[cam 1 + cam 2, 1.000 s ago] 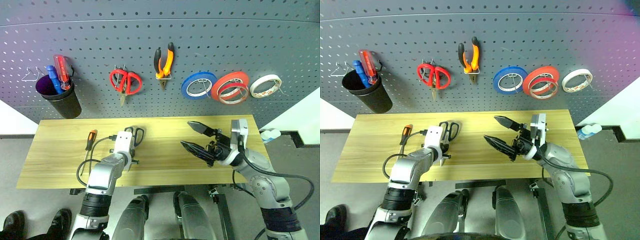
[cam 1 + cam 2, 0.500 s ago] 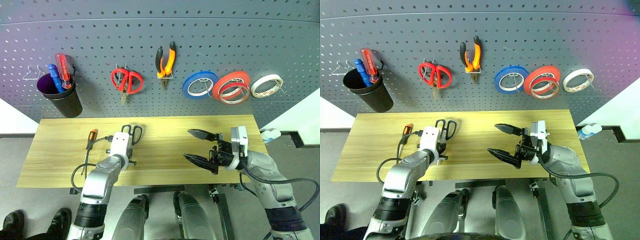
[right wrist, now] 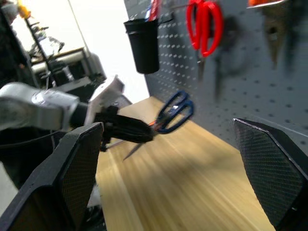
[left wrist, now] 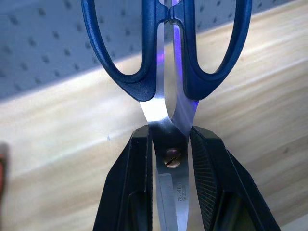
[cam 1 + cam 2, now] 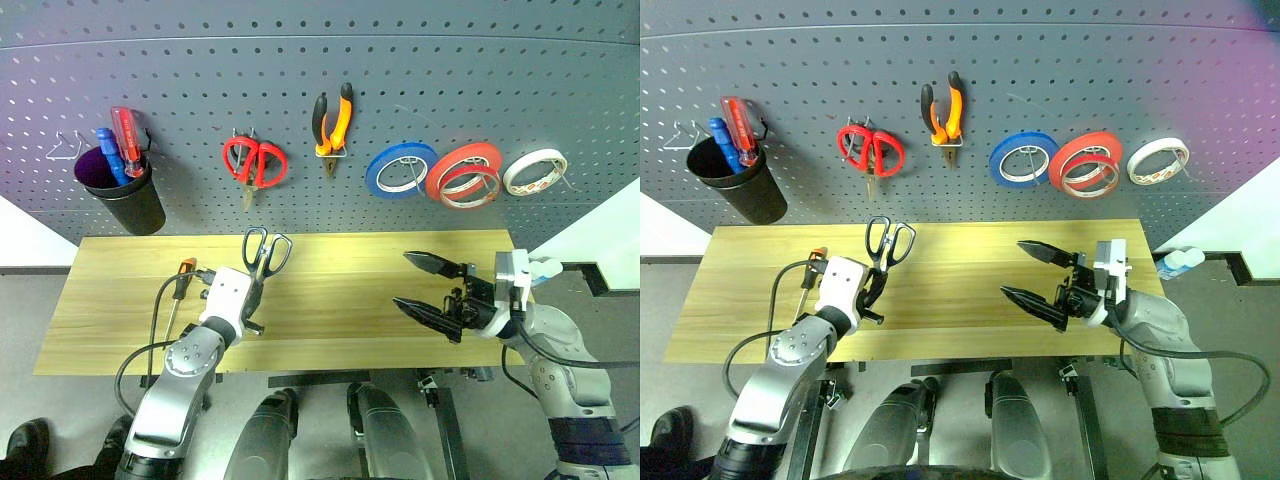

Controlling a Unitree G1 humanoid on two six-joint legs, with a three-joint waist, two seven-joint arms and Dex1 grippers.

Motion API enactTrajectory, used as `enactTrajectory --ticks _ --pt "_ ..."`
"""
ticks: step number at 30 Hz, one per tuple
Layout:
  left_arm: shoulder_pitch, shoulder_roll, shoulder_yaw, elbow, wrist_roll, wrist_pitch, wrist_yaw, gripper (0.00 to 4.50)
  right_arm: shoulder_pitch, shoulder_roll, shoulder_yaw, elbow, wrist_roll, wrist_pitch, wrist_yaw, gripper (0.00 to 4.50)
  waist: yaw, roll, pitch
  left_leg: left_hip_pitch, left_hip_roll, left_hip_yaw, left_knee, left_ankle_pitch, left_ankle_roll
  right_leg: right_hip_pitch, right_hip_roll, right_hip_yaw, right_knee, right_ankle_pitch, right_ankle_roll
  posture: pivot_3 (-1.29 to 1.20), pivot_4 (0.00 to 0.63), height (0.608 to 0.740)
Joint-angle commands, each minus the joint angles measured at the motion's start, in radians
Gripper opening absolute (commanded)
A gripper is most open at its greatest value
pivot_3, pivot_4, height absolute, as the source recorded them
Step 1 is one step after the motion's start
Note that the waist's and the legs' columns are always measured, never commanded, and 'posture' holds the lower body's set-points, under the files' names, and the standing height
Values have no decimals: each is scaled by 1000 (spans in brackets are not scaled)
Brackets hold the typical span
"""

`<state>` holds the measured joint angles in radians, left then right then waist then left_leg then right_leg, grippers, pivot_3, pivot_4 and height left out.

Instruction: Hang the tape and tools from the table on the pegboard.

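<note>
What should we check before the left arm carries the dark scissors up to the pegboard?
1. Left claw shut on the dark-handled scissors at the pivot: ok.
2. Scissors lifted off the table: ok, handles point toward the pegboard.
3. Handle loops free for a hook: ok.
4. Free hook: ok; one shows at the far left, above the black cup.
5. Right claw open, empty, off to the side: ok.
6. Screwdriver lying on the table: not ok.

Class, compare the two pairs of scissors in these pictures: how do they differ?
The dark-handled scissors are clamped at the pivot in the left gripper, above the table; the red-handled scissors hang on the pegboard. Their handles point up, the red ones' blades down. Both are shut.
</note>
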<state>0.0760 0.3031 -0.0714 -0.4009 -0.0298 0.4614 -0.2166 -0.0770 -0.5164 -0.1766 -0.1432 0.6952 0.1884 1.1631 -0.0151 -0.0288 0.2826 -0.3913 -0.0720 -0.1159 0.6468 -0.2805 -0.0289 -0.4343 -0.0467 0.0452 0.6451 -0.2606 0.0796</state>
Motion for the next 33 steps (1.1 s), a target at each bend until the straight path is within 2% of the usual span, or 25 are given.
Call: enactTrajectory --ticks 1,10,13,19,21,33 --pt "28 5 4 -48 37 -167 7 793 14 -1 -56 9 48 19 -18 4500 1 0 0 0 0 0 0 0 0 0 0 0 0 0 0 -85 266 740" --pt "34 12 56 10 99 -506 41 793 47 27 -88 4 67 0 -35 4500 -4 0 0 0 0 1 0 0 0 0 0 0 0 0 0 -112 260 740" --pt "26 12 63 25 116 -572 47 793 46 19 -98 5 69 1 -27 4500 -4 1 0 0 0 1 1 0 0 0 0 0 0 0 0 -119 258 740" --pt "-5 11 78 71 144 -645 61 793 34 38 -111 -2 90 2 -34 4500 -5 1 0 0 0 1 1 0 0 0 0 0 1 0 0 -130 253 740" --pt "-19 10 85 81 125 -655 51 793 33 38 -108 -15 141 53 -32 4500 -6 1 -1 0 0 1 2 0 0 0 0 0 1 0 0 -132 248 740" --pt "-100 16 109 117 125 -692 46 793 -25 155 -61 -48 75 -93 -77 4500 -32 1 -1 0 0 1 3 0 0 0 0 0 3 1 0 -159 237 740"
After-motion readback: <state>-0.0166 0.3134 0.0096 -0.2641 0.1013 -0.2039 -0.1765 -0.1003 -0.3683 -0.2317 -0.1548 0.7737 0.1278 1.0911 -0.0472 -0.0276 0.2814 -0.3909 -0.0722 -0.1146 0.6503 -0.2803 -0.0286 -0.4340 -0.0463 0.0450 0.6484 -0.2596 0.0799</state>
